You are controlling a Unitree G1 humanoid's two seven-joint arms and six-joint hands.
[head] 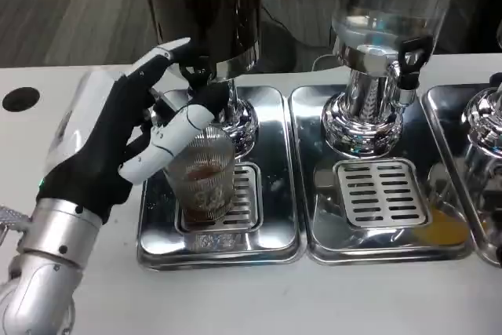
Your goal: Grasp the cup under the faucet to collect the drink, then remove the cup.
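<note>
A clear ribbed cup (205,174) with a little brown drink in its bottom stands on the drip grate (245,194) of the left steel tray (278,170). It sits below the black faucet (198,74) of the dark drink dispenser (205,5). My left hand (125,143) is at the cup's left side, fingers at the black faucet above it.
A second dispenser (388,5) with clear liquid stands on the middle tray (380,194), with its own black tap (409,59). A third tray and chrome base (482,127) show at the right edge. A black hole (20,99) marks the table at far left.
</note>
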